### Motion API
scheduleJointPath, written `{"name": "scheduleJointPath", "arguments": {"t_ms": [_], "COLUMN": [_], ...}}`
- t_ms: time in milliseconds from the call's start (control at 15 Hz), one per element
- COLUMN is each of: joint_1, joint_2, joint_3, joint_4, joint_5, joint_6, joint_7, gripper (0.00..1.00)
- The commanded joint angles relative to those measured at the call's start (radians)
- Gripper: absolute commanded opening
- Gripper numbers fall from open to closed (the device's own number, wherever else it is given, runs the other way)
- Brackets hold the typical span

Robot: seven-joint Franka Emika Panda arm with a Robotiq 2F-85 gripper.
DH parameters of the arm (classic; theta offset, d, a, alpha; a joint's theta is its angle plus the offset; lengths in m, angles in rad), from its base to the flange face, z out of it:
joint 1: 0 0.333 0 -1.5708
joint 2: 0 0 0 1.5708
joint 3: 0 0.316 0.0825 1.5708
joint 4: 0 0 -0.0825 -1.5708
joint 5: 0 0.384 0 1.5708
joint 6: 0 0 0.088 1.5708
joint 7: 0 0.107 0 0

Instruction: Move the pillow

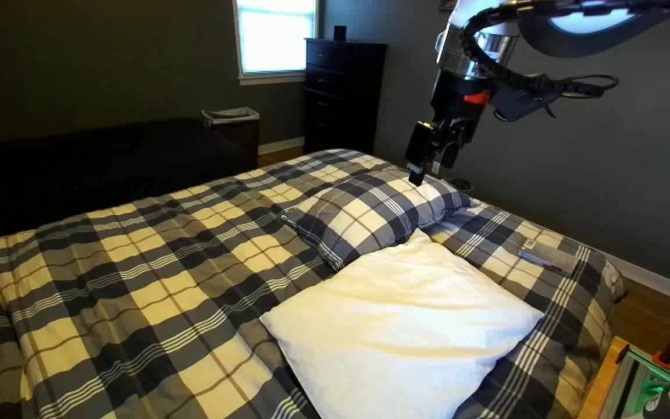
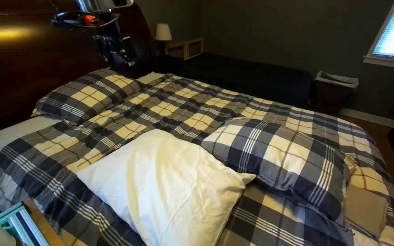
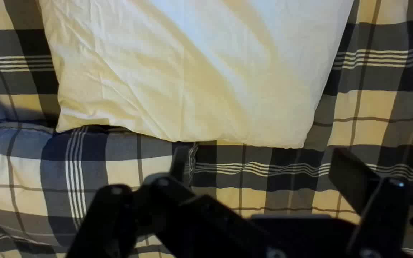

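Plainly see the white pillow (image 1: 399,326) lying flat on the checked bedding (image 1: 160,256), softly creased, running past the bottom border of both exterior views. Find it near the edge of that bedding, close to a wood-edged metal frame (image 2: 22,222). Notice one corner touching the plaid pillow (image 1: 364,203), with a stretch of edge right alongside; cannot tell any overlap underneath.

Find the pincer (image 3: 262,163) spread wide, with fingers (image 3: 348,172) well apart and hold of nothing. Place it in the air above the bedding, apart from both white pillow and plaid pillow. See in the wrist view bedding showing between those fingers, just below the edge of the white pillow, with the plaid pillow at lower left. Follow the arm (image 1: 454,55) up past the top border in both exterior views, with a dark cable (image 1: 594,8) looped along it.

Spot a second plaid pillow (image 2: 87,95) in an exterior view, resting near a dark wooden headboard (image 2: 19,61), with a pale-shaded lamp (image 2: 163,32) farther back. Make out, in an exterior view, a tall dresser (image 1: 344,93) with a small dark object (image 1: 339,32) on top, and a bright window (image 1: 277,38) just beside it. See a light-lined bin (image 2: 333,97) in both exterior views, well apart from the white pillow. Notice, in an exterior view, a flat grey item (image 1: 547,256) on the bedding near its edge, too unclear to name.
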Motion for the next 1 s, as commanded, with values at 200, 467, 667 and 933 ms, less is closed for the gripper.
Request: {"name": "scheduleJointPath", "arguments": {"t_ms": [200, 467, 667, 933], "joint_1": [0.015, 0.006, 0.015, 0.033], "joint_2": [0.002, 0.044, 0.099, 0.208], "joint_3": [-0.012, 0.023, 0.072, 0.15], "joint_4": [0.002, -0.012, -0.052, -0.101], "joint_5": [-0.007, -0.029, -0.047, -0.137], "joint_6": [-0.002, 0.004, 0.044, 0.13], "joint_7": [0.006, 0.081, 0.183, 0.345], "gripper": [1.0, 1.0, 1.0, 1.0]}}
